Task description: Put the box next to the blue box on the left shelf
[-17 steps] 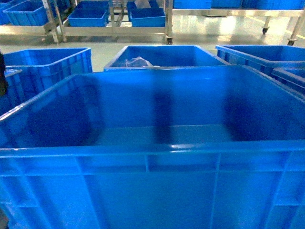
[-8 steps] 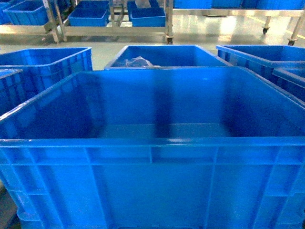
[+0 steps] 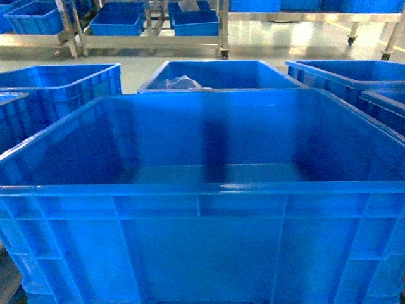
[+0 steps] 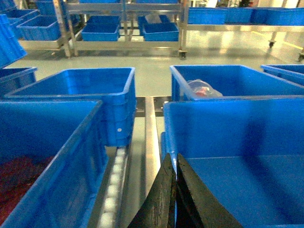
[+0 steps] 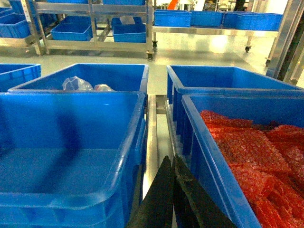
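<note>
Big empty box (image 3: pixel 209 209), stiff, smooth plastic, bulky; I'd grip the ribbed rim at 3 and 9 o'clock. Left gripper (image 4: pixel 175 190) and right gripper (image 5: pixel 172 190) pinched closed, holding nothing I can see.

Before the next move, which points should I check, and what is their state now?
1. Crate empty: ok, floor bare.
2. Left gripper holds the crate: cannot tell; fingers together at its left wall.
3. Right gripper holds the crate: not ok; fingers together in the gap beside the red-filled crate.
4. Way ahead free: not ok; bag crate stands directly behind.
5. Free place on the shelf: cannot tell.
</note>
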Controlling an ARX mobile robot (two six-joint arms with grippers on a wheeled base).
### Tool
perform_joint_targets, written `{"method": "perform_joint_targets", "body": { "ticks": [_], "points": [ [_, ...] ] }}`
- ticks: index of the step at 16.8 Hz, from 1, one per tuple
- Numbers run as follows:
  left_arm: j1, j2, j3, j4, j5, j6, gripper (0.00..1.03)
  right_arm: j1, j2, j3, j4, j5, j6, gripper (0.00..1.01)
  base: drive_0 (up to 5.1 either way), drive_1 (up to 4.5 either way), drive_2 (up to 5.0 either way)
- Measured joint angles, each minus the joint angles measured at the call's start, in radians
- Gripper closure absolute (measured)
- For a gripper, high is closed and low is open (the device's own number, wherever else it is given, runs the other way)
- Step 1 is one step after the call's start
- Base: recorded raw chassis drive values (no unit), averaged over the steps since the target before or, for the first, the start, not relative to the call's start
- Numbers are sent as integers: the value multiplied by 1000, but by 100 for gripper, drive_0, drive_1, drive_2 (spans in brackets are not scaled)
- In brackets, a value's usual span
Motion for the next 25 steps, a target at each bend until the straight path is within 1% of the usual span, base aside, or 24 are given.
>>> {"method": "perform_joint_targets", "body": {
  "ticks": [1, 2, 3, 4, 6, 10, 13, 14, 17, 18, 20, 22, 23, 24, 25],
  "points": [
    [18, -35, -25, -13, -3, -2, 102, -51, -40, -19, -23, -57, 0, 100, 0, 0, 0],
    [16, -72, -46, -26, 9, -1, 102, -102, -74, -32, -37, -91, 0, 100, 0, 0, 0],
    [12, -103, -62, -42, 10, -1, 102, -109, -106, -47, -56, -90, 0, 100, 0, 0, 0],
    [12, -136, -77, -59, 10, -1, 102, -104, -136, -58, -77, -99, 0, 100, 0, 0, 0],
    [13, -220, -109, -112, 10, -1, 102, -103, -211, -79, -128, -99, 0, 100, 0, 0, 0],
    [13, -255, -119, -137, 10, -1, 102, -103, -241, -85, -151, -99, 0, 100, 0, 0, 0],
    [13, -278, -124, -155, 10, -1, 102, -103, -249, -107, -109, -100, 0, 100, 0, 0, 0],
    [13, -282, -125, -158, 10, -2, 102, -103, -250, -111, -111, -99, 0, 100, 0, 0, 0],
    [13, -304, -128, -173, 10, -1, 102, -103, -265, -111, -147, -100, 0, 100, 0, 0, 0],
    [13, -315, -143, -145, 10, -1, 102, -103, -283, -111, -157, -100, 0, 100, 0, 0, 0],
    [13, -351, -154, -182, 10, -1, 102, -103, -335, -111, -198, -100, 0, 100, 0, 0, 0],
    [13, -488, -154, -310, 10, -2, 102, -103, -432, -111, -301, -100, 0, 100, 0, 0, 0],
    [13, -524, -154, -351, 8, -2, 102, -103, -567, -110, -486, -101, 0, 100, 0, 0, 0],
    [13, -540, -154, -364, 10, -1, 102, -103, -606, -107, -466, -102, 0, 100, 0, 0, 0],
    [13, -563, -154, -395, 9, -2, 102, -103, -606, -110, -490, -101, -1, 100, 0, 0, 0]
  ]
}}
